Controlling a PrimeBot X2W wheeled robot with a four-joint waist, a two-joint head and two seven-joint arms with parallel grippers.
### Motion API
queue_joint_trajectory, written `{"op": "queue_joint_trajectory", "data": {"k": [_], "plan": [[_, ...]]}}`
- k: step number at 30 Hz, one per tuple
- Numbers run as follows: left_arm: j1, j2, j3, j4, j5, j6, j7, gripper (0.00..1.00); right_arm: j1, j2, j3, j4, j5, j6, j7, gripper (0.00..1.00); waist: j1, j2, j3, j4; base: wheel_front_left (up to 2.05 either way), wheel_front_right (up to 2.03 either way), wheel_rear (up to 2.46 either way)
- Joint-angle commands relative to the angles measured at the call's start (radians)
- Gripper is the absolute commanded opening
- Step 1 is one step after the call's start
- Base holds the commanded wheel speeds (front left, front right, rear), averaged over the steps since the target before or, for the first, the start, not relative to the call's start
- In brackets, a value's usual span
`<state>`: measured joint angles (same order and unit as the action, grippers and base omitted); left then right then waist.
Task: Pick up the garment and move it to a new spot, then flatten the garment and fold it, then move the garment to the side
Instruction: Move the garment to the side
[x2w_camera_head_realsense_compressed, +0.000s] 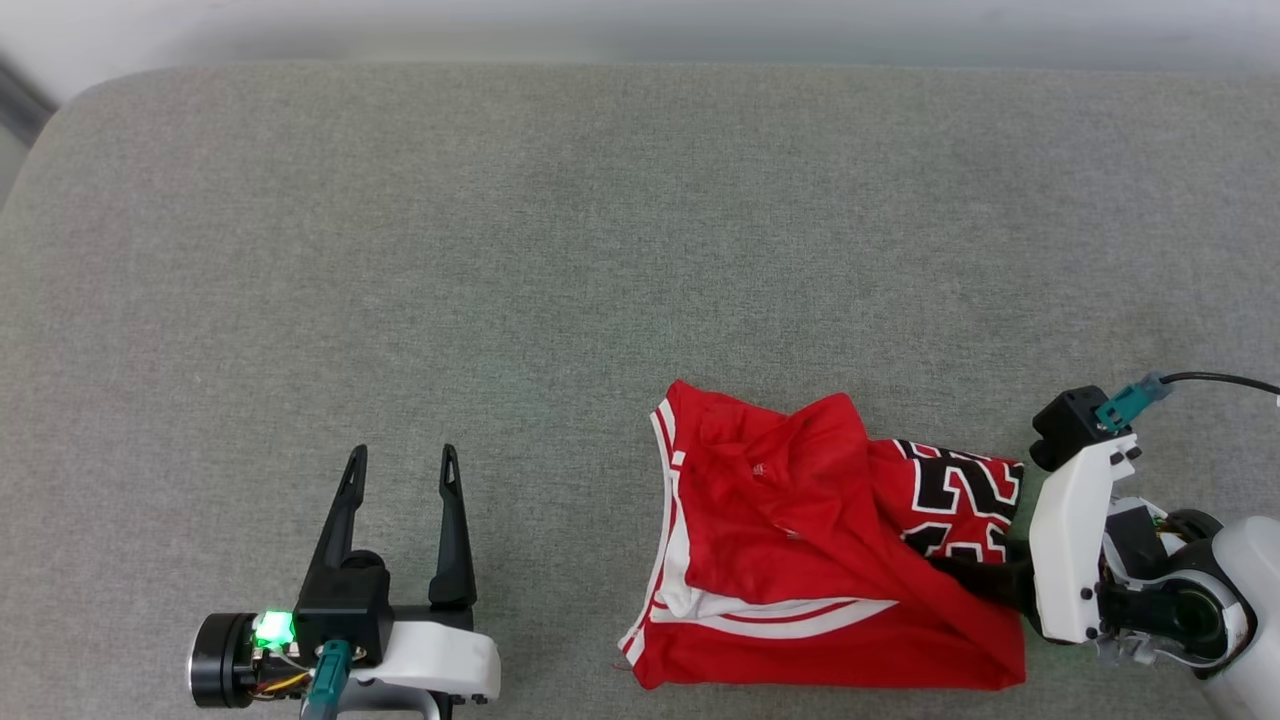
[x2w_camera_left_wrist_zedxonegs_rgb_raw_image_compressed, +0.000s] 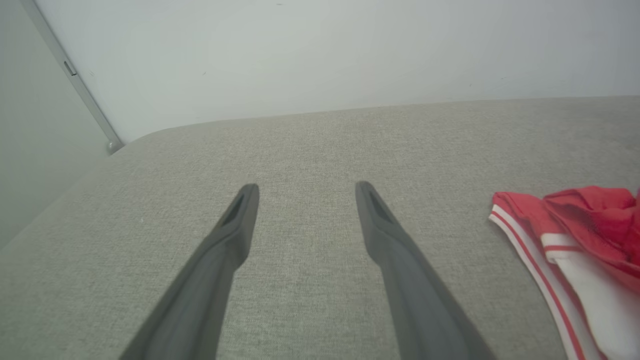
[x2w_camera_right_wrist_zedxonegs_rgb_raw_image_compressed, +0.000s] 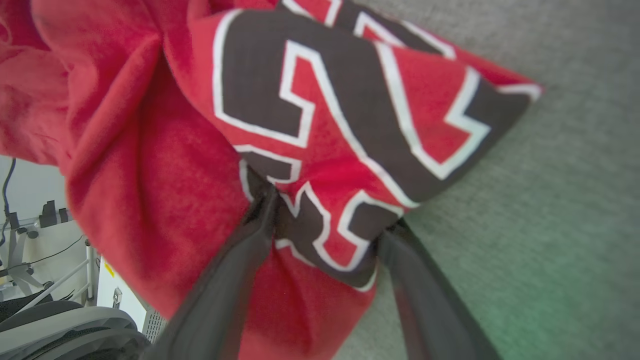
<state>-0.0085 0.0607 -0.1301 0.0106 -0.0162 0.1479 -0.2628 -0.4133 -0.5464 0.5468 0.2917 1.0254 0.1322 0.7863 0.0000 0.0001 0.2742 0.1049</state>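
The right gripper (x2w_camera_right_wrist_zedxonegs_rgb_raw_image_compressed: 330, 215) has its fingers spread, with a bunched fold of the garment (x2w_camera_head_realsense_compressed: 780, 540) between them. The fingertips are buried in the cloth, and it isn't pinched tight. The fold carries the dark lettering and sits at the garment's right end, where the gripper comes in from the right.

The garment looks light, soft and limp. It will probably sag and trail from any single hold, and loose layers can slip out of a shallow bite. A deep pinch through a thick fold, or on the striped trim at the left edge, should hold better than flat cloth. It lies rumpled, with one red layer flopped across the white panel, at the near right of the cushion (x2w_camera_head_realsense_compressed: 500, 250).

In the right wrist view, floor equipment shows past the cloth, so the near edge seems close and a drag that way risks a spill. Bare cushion lies to the left and beyond the garment, up to the far edge by the wall and the rounded left corner.

The left gripper (x2w_camera_head_realsense_compressed: 403, 455) rests near left, fingers wide apart and holding nothing, well apart from the garment.
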Motion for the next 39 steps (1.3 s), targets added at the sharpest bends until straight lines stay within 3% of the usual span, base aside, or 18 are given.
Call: {"op": "queue_joint_trajectory", "data": {"k": [1,13,27,32,39], "plan": [[-0.014,-0.001,-0.003,0.003,-0.001,-0.001,-0.003,1.0,0.049,0.029,0.064,0.053,-0.011,-0.003,0.006,0.0,0.0,-0.0001,0.0,0.002,0.0,0.0,0.0],[0.037,-0.003,0.013,0.009,-0.01,0.004,-0.002,1.0,-0.102,-0.074,0.136,-0.06,-0.035,-0.002,-0.146,0.0,0.0,-0.0001,-0.084,-0.04,0.0,0.0,0.0],[0.08,-0.005,0.047,-0.012,-0.01,0.008,-0.002,1.0,-0.296,-0.257,0.265,-0.305,-0.098,-0.002,-0.207,0.0,0.0,-0.0001,-0.139,-0.249,0.0,0.0,0.0],[0.052,0.002,0.051,-0.02,0.001,-0.007,-0.002,1.0,-0.346,-0.322,0.275,-0.277,-0.143,-0.002,-0.234,0.0,0.0,-0.0001,-0.093,-0.309,0.0,0.0,0.0],[-0.001,0.025,0.047,-0.039,0.023,-0.013,-0.002,1.0,-0.425,-0.368,0.265,-0.096,-0.199,-0.002,-0.29,0.0,0.0,-0.0001,0.01,-0.342,0.0,0.0,0.0]]}}
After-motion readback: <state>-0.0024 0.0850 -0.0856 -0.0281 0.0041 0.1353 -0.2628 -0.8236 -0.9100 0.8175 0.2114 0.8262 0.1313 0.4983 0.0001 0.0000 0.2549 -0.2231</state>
